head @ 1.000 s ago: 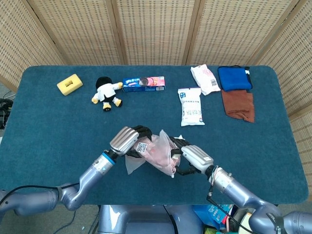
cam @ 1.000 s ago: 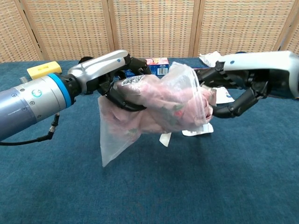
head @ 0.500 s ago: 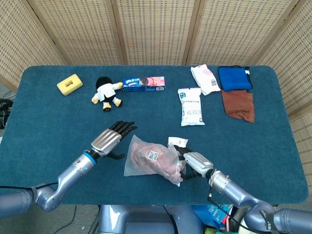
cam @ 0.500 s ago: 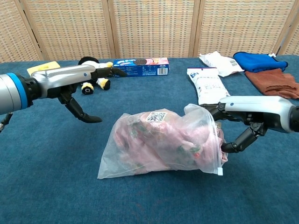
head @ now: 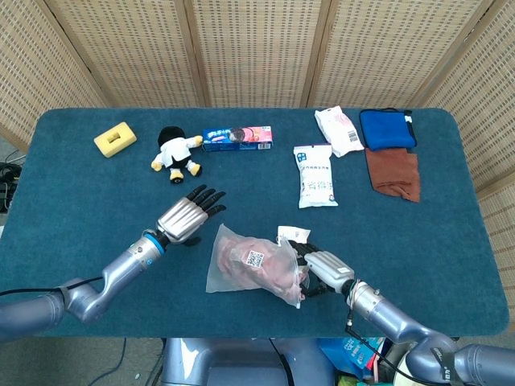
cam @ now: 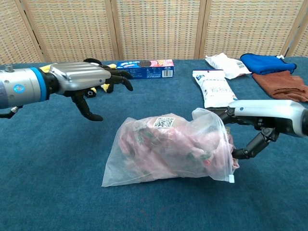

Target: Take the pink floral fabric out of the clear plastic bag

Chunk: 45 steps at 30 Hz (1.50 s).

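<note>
The clear plastic bag [head: 251, 262] [cam: 166, 150] lies on the blue table, with the pink floral fabric [cam: 159, 144] bunched inside it and a QR label on top. My right hand [head: 323, 268] [cam: 262, 122] grips the bag's right end, fingers [cam: 219, 113] over the top and the thumb underneath at the zip edge. A little pink fabric shows at that end. My left hand [head: 188, 215] [cam: 85, 81] hovers open to the left of the bag, fingers spread, touching nothing.
Along the far side lie a yellow sponge [head: 115, 138], a small doll [head: 175, 153], a cookie box [head: 236, 137], two white packets [head: 315, 175] [head: 338, 129], a blue cloth [head: 387, 129] and a brown cloth [head: 393, 171]. The table's front edge runs just below the bag.
The bag, held up by both hands a second ago, now lies on the table. My left hand has let go and drawn off to the left; the right hand still holds the bag's end.
</note>
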Each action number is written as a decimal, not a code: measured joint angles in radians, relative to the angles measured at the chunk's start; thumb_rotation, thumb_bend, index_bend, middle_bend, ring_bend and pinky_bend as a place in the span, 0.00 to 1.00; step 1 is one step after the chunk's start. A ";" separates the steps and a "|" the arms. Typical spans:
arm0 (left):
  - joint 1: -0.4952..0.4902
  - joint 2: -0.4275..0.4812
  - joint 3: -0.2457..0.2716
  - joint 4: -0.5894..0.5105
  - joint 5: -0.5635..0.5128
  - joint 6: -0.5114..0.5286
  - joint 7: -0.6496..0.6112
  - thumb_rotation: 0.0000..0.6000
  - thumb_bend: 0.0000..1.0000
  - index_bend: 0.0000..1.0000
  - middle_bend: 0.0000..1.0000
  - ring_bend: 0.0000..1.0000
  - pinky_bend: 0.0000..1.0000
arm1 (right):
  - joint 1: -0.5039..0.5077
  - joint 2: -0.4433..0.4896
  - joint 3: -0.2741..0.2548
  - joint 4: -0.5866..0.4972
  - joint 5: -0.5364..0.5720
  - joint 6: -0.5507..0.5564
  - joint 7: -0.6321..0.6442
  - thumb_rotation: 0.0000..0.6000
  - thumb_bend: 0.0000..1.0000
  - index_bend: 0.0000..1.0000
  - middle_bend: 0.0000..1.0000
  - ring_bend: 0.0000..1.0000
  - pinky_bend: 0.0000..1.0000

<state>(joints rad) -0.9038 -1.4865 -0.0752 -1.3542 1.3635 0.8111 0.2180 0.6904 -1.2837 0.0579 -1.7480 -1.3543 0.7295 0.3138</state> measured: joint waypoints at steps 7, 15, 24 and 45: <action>-0.038 -0.089 -0.005 0.074 0.004 -0.038 0.045 1.00 0.30 0.25 0.00 0.00 0.00 | 0.002 -0.004 0.000 0.002 -0.001 -0.001 0.001 1.00 0.81 0.68 0.00 0.00 0.00; -0.056 -0.172 -0.011 0.173 -0.035 -0.073 0.083 1.00 0.37 0.26 0.00 0.00 0.00 | 0.002 -0.008 0.001 0.012 0.002 0.000 0.003 1.00 0.81 0.68 0.00 0.00 0.00; -0.071 -0.226 -0.016 0.234 -0.052 -0.103 0.069 1.00 0.46 0.40 0.00 0.00 0.00 | 0.000 -0.002 0.002 0.015 0.005 0.002 0.006 1.00 0.81 0.68 0.00 0.00 0.00; -0.045 -0.241 -0.006 0.296 -0.004 -0.050 -0.039 1.00 0.55 0.64 0.00 0.00 0.00 | -0.013 -0.001 0.000 0.027 0.003 0.022 0.017 1.00 0.81 0.68 0.00 0.00 0.00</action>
<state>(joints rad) -0.9488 -1.7275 -0.0813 -1.0577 1.3596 0.7611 0.1785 0.6770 -1.2843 0.0581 -1.7213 -1.3514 0.7515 0.3312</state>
